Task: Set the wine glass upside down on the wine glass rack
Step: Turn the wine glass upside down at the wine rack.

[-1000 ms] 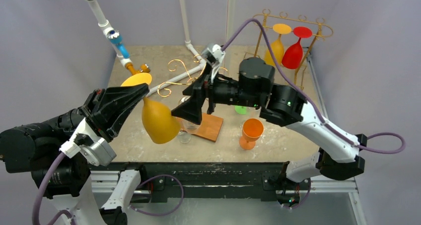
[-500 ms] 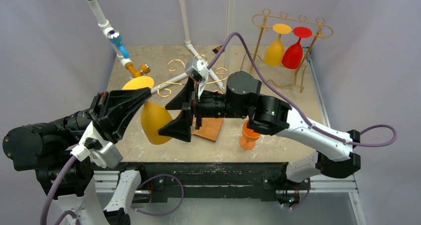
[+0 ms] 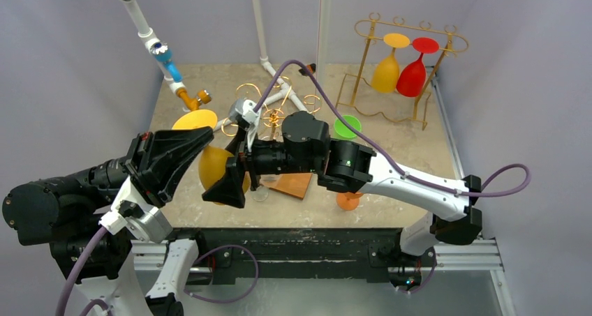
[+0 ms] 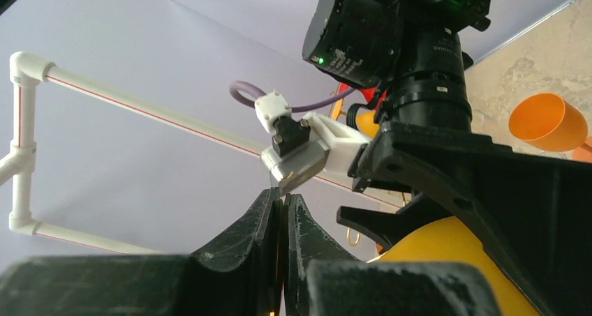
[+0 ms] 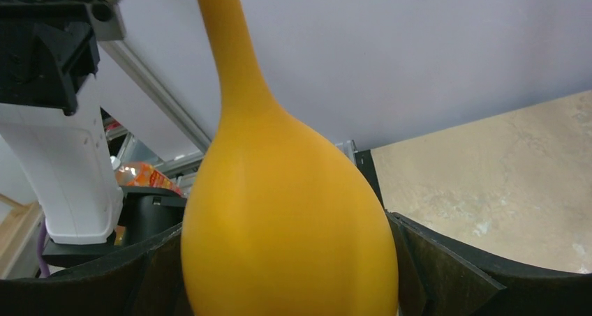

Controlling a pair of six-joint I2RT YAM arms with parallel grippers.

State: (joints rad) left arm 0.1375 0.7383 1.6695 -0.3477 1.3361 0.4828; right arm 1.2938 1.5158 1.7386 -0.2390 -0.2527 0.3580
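Observation:
A yellow wine glass (image 3: 209, 164) hangs upside down from my left gripper (image 3: 202, 133), foot (image 3: 192, 118) uppermost. The left gripper (image 4: 283, 201) is shut on its thin stem. My right gripper (image 3: 220, 171) is open, one finger on each side of the glass's bowl (image 5: 286, 211), both fingers (image 5: 447, 274) very close to it. I cannot tell whether they touch. The gold wire wine glass rack (image 3: 447, 47) stands at the back right with a yellow glass (image 3: 386, 72) and a red glass (image 3: 412, 75) hanging upside down on it.
An orange glass (image 3: 347, 201) stands under the right arm. A green glass (image 3: 347, 126), a wooden block (image 3: 293, 183) and a clear glass (image 3: 260, 189) are mid-table. A gold scroll stand (image 3: 248, 91) and white pipes (image 3: 262, 23) are behind.
My right gripper has swung left and nearer, from above the wooden block to around the yellow bowl. The left gripper has lowered the glass slightly.

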